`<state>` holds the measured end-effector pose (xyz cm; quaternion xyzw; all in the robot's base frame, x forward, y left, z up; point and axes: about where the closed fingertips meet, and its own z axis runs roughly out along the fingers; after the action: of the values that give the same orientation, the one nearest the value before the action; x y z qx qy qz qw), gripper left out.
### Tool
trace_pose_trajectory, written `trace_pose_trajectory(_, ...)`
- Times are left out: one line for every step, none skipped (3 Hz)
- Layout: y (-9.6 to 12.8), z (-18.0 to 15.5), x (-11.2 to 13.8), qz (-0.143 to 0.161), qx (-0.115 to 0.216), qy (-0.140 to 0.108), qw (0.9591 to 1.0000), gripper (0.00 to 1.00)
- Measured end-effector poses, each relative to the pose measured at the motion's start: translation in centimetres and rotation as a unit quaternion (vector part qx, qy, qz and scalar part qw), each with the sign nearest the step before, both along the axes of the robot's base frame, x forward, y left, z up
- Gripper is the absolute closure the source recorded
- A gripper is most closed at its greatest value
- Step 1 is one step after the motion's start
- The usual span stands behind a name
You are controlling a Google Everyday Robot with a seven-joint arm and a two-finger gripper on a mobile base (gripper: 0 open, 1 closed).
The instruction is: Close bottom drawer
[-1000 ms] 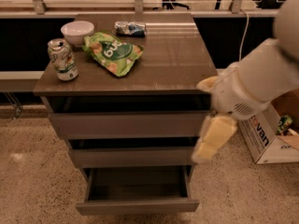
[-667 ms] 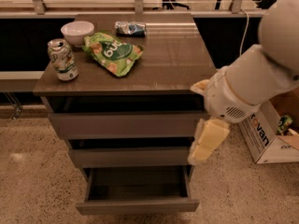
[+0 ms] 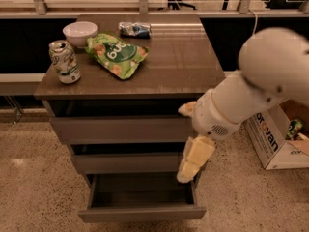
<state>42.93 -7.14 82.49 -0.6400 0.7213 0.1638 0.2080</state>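
The tool (image 3: 189,164) hangs low, pointing downward

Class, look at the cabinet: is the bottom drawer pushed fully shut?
No, the bottom drawer stands pulled out with its inside showing, and the gripper hangs just above its right side in the picture.

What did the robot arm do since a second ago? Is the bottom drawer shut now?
The gripper moved left and a little down, toward the open bottom drawer; it hangs above that drawer's right corner. It took hold of nothing. The drawer stayed pulled out, and the can, bowl and green bag on top stayed put.
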Motion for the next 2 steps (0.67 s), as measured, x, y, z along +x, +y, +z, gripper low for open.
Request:
trace_pose_trajectory(6.7,-12.7,-2.7,0.009,0.109,0.135,0.9848,0.00)
trace_pose_trajectory(11.7,-21.5,-4.9,-0.007,0.158,0.219,0.9627,0.00)
